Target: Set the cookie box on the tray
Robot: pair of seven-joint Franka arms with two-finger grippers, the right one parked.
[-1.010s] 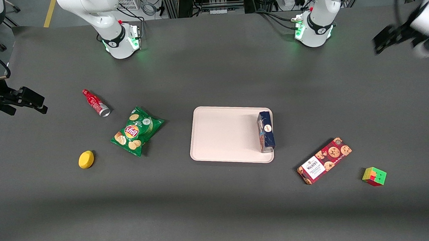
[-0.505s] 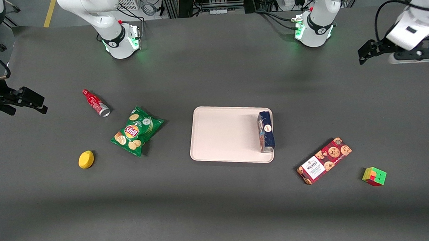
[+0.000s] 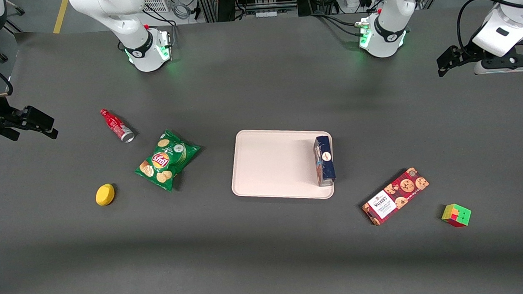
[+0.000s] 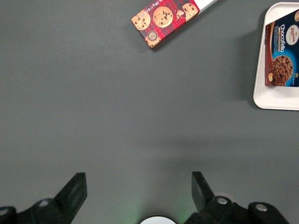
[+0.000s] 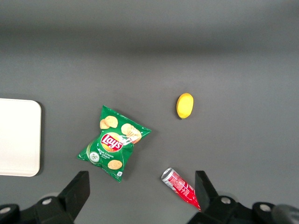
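Observation:
The navy-and-brown cookie box [image 3: 324, 160] stands on its long side on the pale pinkish tray [image 3: 271, 164], along the tray's edge toward the working arm's end. The left wrist view shows the cookie box [image 4: 282, 55] with its chocolate cookie picture, resting inside the rim of the tray [image 4: 275, 100]. My left gripper [image 3: 447, 62] hangs high above the bare table toward the working arm's end, much farther from the front camera than the tray. It is open, with nothing between its fingers [image 4: 74, 189], and apart from the box.
A longer red cookie box [image 3: 395, 196] and a coloured cube [image 3: 456, 215] lie nearer the front camera toward the working arm's end. A green chips bag [image 3: 166, 160], a red can [image 3: 117, 125] and a yellow lemon [image 3: 105, 194] lie toward the parked arm's end.
My left gripper swung a short way toward the table's middle and has nearly come to rest. The cookie box and tray have not moved.

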